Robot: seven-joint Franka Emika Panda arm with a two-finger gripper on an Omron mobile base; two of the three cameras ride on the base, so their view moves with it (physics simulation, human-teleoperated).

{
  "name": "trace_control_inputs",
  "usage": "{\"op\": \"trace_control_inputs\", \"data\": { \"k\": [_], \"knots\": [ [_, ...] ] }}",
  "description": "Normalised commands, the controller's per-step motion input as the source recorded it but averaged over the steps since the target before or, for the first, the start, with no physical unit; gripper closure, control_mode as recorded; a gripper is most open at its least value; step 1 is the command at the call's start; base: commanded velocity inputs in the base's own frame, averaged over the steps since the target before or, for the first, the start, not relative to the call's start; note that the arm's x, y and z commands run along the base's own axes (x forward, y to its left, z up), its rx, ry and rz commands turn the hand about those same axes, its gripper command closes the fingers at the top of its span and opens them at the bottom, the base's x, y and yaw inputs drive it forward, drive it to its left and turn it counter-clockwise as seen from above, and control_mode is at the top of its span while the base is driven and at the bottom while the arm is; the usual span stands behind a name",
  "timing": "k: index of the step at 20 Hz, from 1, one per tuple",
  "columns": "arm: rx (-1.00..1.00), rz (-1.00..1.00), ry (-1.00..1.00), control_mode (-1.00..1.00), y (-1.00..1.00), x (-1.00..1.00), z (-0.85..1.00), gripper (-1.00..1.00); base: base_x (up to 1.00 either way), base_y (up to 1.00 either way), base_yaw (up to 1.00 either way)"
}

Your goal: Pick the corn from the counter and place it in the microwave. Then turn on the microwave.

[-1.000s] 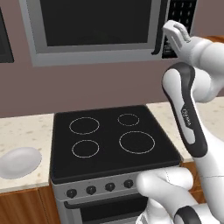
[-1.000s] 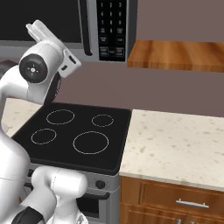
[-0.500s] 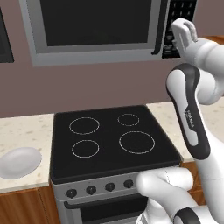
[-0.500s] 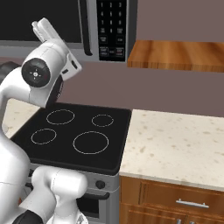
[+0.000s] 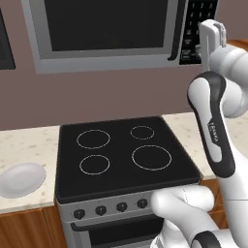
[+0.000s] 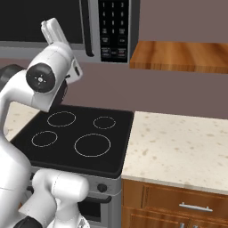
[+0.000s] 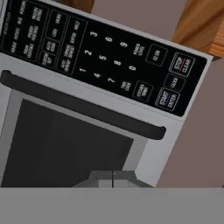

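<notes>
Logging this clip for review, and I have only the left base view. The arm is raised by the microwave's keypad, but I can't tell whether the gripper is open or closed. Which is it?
Observer: Closed. In the hand view the gripper has its two tips together, with nothing between them.
Operator: What is the hand camera facing?
Observer: The microwave front, seen rolled; its door is closed, and the start/enter key sits at the keypad's end next to the stop/clear key.
Operator: What lies to the right of the stove?
Observer: In the right base view, a stretch of beige speckled counter, with a wooden shelf on the wall above it.
</notes>
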Motion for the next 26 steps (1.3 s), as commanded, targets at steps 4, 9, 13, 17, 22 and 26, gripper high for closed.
{"op": "trace_control_inputs", "data": {
  "k": [4,9,13,17,22,26],
  "knots": [
    [0.17,0.00,0.01,-1.00,-0.14,-0.01,-0.03,1.00,0.00,0.00,0.00],
    [0.13,0.00,0.00,-1.00,-0.12,0.00,-0.04,1.00,0.00,0.00,0.00],
    [0.08,-0.01,0.01,-1.00,-0.03,0.00,-0.12,1.00,0.00,0.00,0.00],
    [0.08,-0.02,0.04,-1.00,-0.06,0.00,-0.13,1.00,0.00,0.00,0.00],
    [0.11,-0.02,0.04,-1.00,-0.14,0.00,-0.09,1.00,0.00,0.00,0.00],
    [0.12,-0.02,0.02,-1.00,-0.18,0.00,-0.06,1.00,0.00,0.00,0.00]
  ]
}}
